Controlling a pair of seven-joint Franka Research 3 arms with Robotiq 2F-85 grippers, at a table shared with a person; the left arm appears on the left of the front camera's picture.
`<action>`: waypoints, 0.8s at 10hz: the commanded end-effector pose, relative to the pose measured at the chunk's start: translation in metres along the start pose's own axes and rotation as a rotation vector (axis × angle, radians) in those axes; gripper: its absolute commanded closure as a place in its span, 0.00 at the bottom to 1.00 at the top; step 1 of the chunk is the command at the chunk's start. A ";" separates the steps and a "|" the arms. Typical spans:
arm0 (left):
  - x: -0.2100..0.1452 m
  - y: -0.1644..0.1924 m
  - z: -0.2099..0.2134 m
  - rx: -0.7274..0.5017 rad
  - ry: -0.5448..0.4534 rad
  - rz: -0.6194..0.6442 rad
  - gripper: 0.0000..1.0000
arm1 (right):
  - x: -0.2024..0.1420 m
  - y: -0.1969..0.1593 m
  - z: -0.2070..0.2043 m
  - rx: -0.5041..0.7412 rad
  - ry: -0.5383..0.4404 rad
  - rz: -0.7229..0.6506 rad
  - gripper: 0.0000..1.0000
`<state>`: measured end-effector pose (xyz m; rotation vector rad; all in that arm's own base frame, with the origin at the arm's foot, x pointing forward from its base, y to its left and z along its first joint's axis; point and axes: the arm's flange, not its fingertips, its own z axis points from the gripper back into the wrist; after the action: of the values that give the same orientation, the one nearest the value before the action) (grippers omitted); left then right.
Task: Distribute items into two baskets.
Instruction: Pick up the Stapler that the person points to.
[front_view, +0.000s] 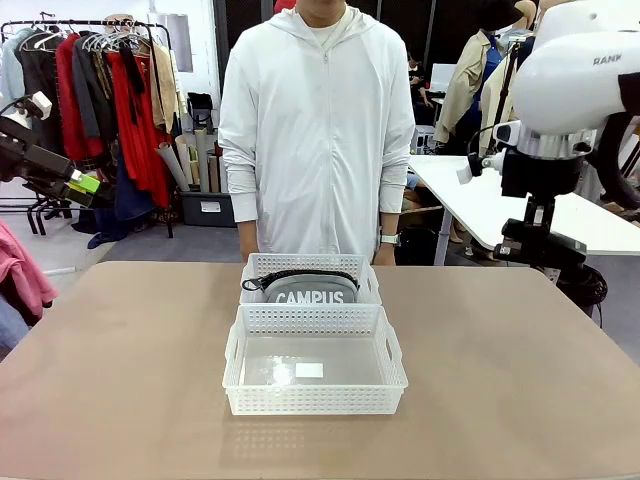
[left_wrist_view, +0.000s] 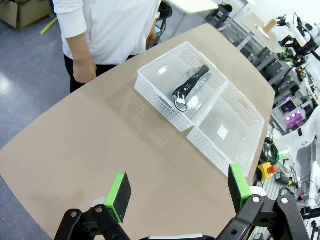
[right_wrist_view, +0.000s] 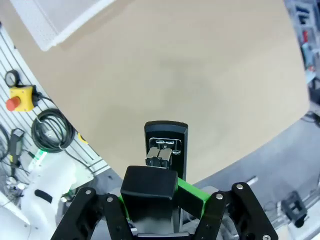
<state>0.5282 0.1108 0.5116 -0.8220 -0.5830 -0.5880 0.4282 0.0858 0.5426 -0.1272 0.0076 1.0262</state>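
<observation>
Two white lattice baskets stand end to end mid-table. The far basket (front_view: 310, 263) (left_wrist_view: 159, 98) holds the grey CAMPUS pouch (front_view: 310, 291) (left_wrist_view: 190, 86). The near, larger-looking basket (front_view: 315, 398) (left_wrist_view: 216, 156) has nothing in it but a small label. My right gripper (front_view: 540, 224) (right_wrist_view: 161, 192) hangs high above the table's right side, shut on the black stapler (front_view: 545, 250) (right_wrist_view: 166, 144), which is clamped between its green pads and sticks out past them. My left gripper (front_view: 85, 184) (left_wrist_view: 180, 187) is raised off the table's left side, open with nothing in it.
A person in a white jacket (front_view: 315, 130) stands at the far edge behind the baskets, one hand (left_wrist_view: 82, 70) hanging down. Bare tabletop (front_view: 120, 360) lies on both sides of the baskets. Cables and a yellow emergency stop (right_wrist_view: 17, 97) sit beyond the table edge under my right arm.
</observation>
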 end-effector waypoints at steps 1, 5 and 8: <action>0.000 -0.001 0.002 0.003 -0.002 0.001 0.00 | -0.010 0.004 0.008 -0.022 -0.030 0.057 0.87; 0.000 -0.001 0.002 0.003 -0.002 0.001 0.00 | -0.004 0.005 0.012 -0.020 -0.019 0.035 0.87; 0.000 -0.001 0.002 0.003 -0.002 0.001 0.00 | -0.004 0.005 0.012 -0.020 -0.019 0.035 0.87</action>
<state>0.5282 0.1108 0.5115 -0.8221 -0.5828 -0.5879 0.4217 0.0859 0.5527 -0.1333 -0.0137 1.0839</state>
